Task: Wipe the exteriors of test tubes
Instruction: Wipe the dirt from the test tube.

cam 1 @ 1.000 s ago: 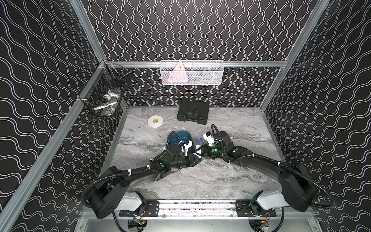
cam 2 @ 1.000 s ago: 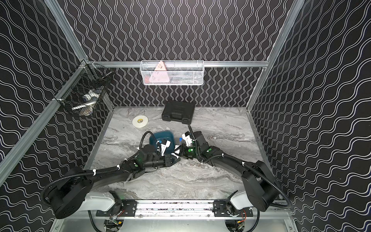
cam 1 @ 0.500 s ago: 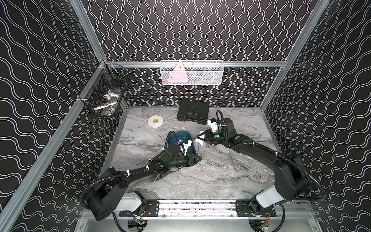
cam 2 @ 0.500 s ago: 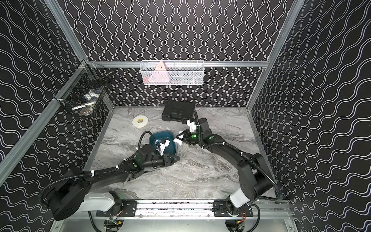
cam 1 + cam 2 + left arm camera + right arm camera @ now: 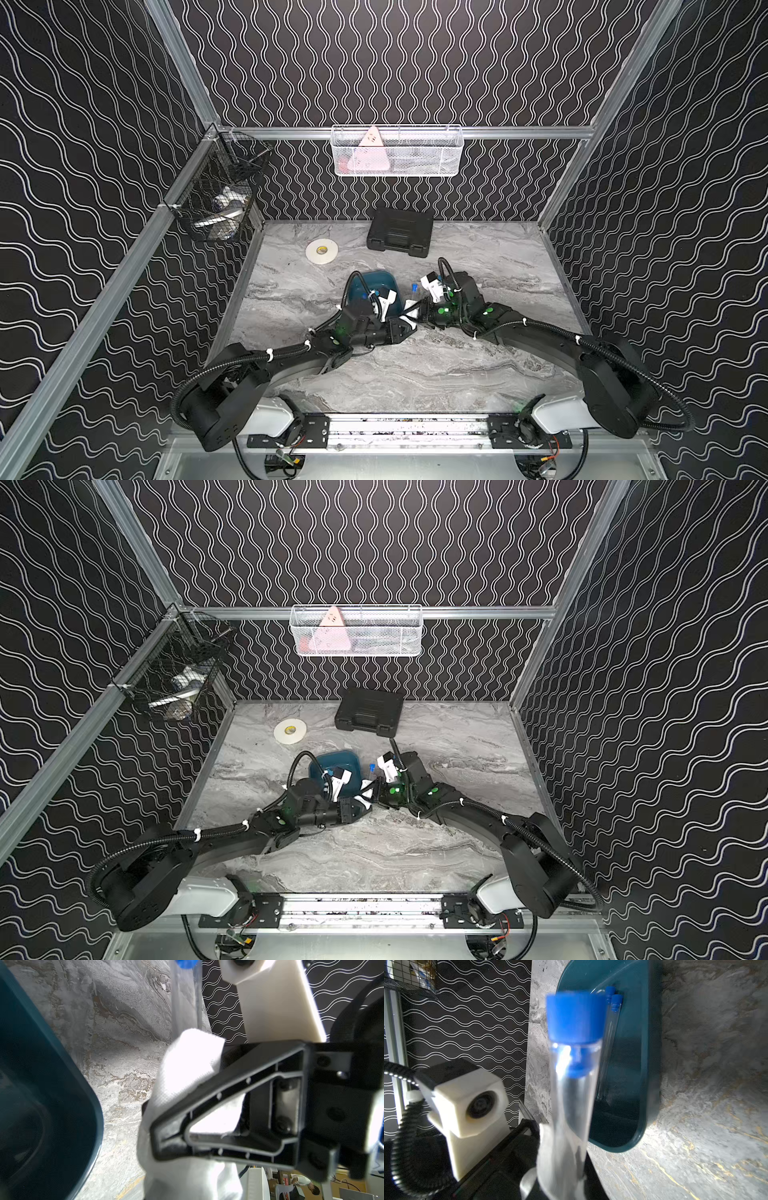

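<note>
Back from its reach beyond the teal tray (image 5: 374, 279), your right arm now meets the left arm again just beside the tray, on the side nearer the right arm's base. Your right gripper has its fingers (image 5: 207, 1118) pressed together on a wad of white tissue (image 5: 187, 1068), which bulges out past the fingertips. Your left gripper pinches the lower end of a blue-capped test tube (image 5: 571, 1095). The right gripper's fingertips are blurred in the right wrist view, yet the tube stands out from between them, clear of the marble table (image 5: 415, 374). The tissue lies against the tube's lower shaft and wraps part of it. Look outward and you find two other test tubes (image 5: 609, 1043) lying side by side inside the tray, touching along one long wall, their blue caps at the same end. Beyond the tray, toward the back wall, a roll of white tape (image 5: 321, 251) and a closed black case (image 5: 400, 232) rest on the table, well apart from both grippers.
</note>
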